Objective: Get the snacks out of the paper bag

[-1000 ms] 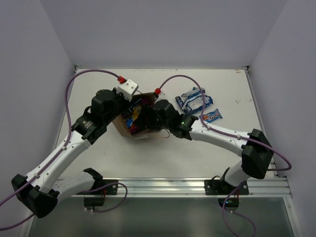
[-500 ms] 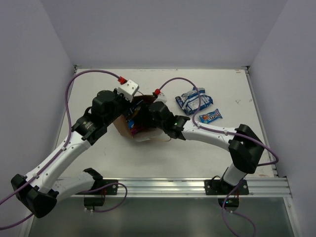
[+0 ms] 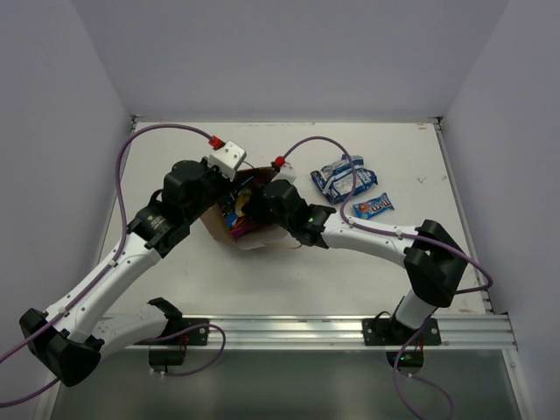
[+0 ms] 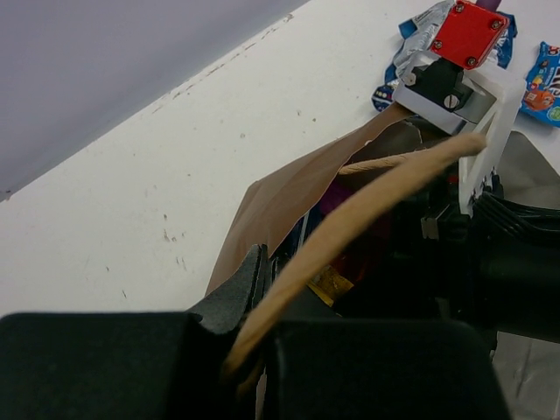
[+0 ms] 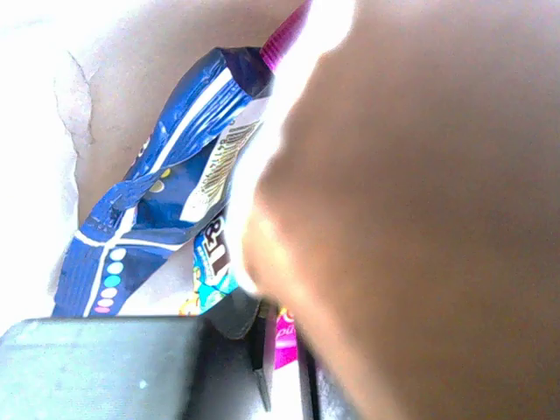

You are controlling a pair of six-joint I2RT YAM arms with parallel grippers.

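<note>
The brown paper bag (image 3: 214,225) lies at the table's middle with its mouth facing right. My left gripper (image 3: 229,187) is shut on its upper rim, and the pale loop handle (image 4: 367,210) runs out past the fingers (image 4: 245,284). My right gripper (image 3: 250,206) is inside the bag. In the right wrist view its jaws (image 5: 284,363) are almost shut, with a magenta pouch (image 5: 287,339) beyond them. A dark blue bag (image 5: 157,192) and a light blue packet (image 5: 210,258) lie beside it in there. The bag's brown wall (image 5: 420,219) fills the right of that view.
Outside the bag, a blue-white packet (image 3: 343,178) and a small blue bar (image 3: 374,206) lie to the right of it on the white table (image 3: 175,289). A metal rail (image 3: 350,328) runs along the near edge. Purple cables arch over both arms.
My right gripper has pushed further left into the bag and its jaws have almost closed. The left arm and the bag have stayed in place.
</note>
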